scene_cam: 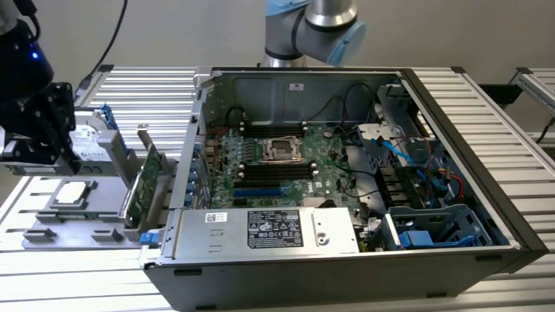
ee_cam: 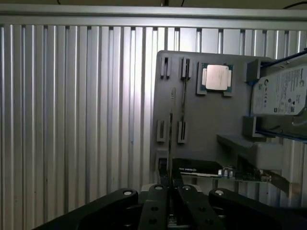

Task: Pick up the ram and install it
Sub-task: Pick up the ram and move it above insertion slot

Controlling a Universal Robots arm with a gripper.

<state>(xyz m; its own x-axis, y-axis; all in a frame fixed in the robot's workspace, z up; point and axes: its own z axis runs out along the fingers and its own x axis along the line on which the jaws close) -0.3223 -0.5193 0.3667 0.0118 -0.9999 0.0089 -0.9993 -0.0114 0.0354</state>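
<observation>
In the wrist view we see the gripper [ee_cam: 171, 192] with its jaws narrow, pinched on a thin strip seen edge-on, which we take for the ram [ee_cam: 171, 124] (only its edge shows, so chips and label are hidden). Beyond it lies the grey parts tray [ee_cam: 211, 124] on the ribbed tabletop [ee_cam: 72, 120]. The tray carries a processor [ee_cam: 216, 77], a hard drive [ee_cam: 283, 93] and the wider expansion card [ee_cam: 201, 170], each in its own holder.

In the exterior view the gripper hangs at mid height on the exterior view's left, above the tray. It is well apart from the open computer case [scene_cam: 347, 286] in the frame's centre, where dark memory slots [scene_cam: 275, 170] lie beside the socket on the motherboard [scene_cam: 303, 156].

We judge the step in hand to be the lift clear of the tray. To do it well, we would hold the stick plumb and grip it near its middle so it cannot swing. We would rise straight until its lower edge clears the holders and the standing card, with no sideways drag.
</observation>
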